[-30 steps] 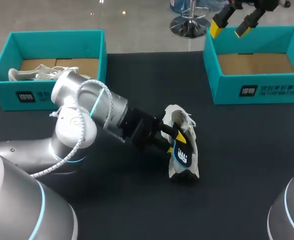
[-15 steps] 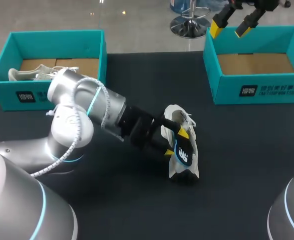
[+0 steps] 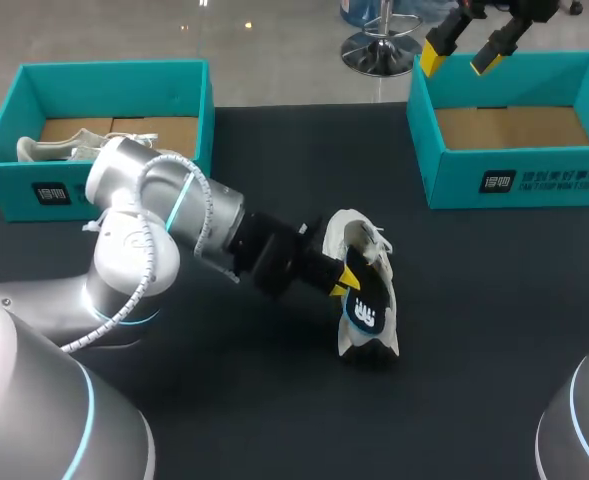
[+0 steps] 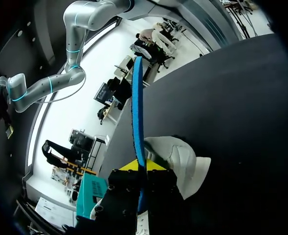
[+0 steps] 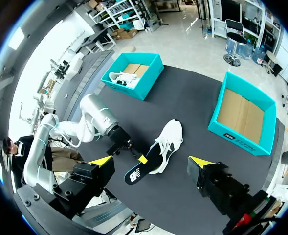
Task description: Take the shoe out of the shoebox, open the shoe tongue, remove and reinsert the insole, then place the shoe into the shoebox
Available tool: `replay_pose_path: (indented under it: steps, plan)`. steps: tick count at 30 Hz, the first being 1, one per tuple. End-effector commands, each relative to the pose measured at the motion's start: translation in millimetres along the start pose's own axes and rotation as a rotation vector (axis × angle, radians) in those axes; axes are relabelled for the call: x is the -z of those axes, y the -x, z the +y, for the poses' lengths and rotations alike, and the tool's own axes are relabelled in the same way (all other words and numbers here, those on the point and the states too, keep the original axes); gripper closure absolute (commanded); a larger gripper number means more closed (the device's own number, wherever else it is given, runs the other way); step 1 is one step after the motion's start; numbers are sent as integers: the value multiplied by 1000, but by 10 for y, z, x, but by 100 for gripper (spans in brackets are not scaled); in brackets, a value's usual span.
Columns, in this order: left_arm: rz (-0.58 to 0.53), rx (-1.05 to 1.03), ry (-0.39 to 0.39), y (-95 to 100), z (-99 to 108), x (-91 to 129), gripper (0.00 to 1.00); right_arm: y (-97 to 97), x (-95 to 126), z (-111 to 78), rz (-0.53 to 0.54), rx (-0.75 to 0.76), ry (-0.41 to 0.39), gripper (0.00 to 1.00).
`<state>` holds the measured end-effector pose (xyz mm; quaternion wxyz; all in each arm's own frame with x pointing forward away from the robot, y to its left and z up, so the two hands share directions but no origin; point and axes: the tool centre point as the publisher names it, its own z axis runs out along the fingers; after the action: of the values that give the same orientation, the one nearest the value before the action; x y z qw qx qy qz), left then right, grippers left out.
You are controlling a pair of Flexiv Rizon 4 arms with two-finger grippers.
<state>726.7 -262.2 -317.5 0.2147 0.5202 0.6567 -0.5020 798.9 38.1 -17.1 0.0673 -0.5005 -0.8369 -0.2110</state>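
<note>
A white shoe (image 3: 346, 228) lies on the black table (image 3: 474, 300) at the middle, seen from high up as the shoe (image 5: 171, 134) in the right wrist view. Its dark insole (image 3: 367, 312) with a white logo sticks out over the shoe's side. My left gripper (image 3: 341, 279) is shut on the insole's edge. In the left wrist view the thin blue insole (image 4: 137, 107) runs out from between the yellow tips of the left gripper (image 4: 140, 166), with the shoe (image 4: 185, 159) just beside. My right gripper (image 3: 461, 58) hangs open and empty high over the right shoebox (image 3: 514, 180).
The right teal shoebox (image 5: 244, 115) holds only a cardboard floor. A second teal box (image 3: 34, 190) at the back left holds another pale shoe (image 3: 49, 148). My left arm (image 3: 164, 225) stretches across the table's left half.
The left gripper's fingers closed on the insole. The left gripper drew back slightly to the left. The right arm stayed still.
</note>
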Motion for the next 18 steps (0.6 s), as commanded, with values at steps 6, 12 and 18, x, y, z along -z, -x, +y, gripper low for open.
replay_pose_path:
  steps: [6,12,18]
  plan:
    - [21,13,18,-47,191,18,100,1,-2,11,-1,-1,-2,0]
    - [41,0,35,-66,288,20,100,1,-2,11,-1,-1,-2,0]
    - [38,-4,44,-63,298,21,100,1,-2,11,-1,-1,-2,0]
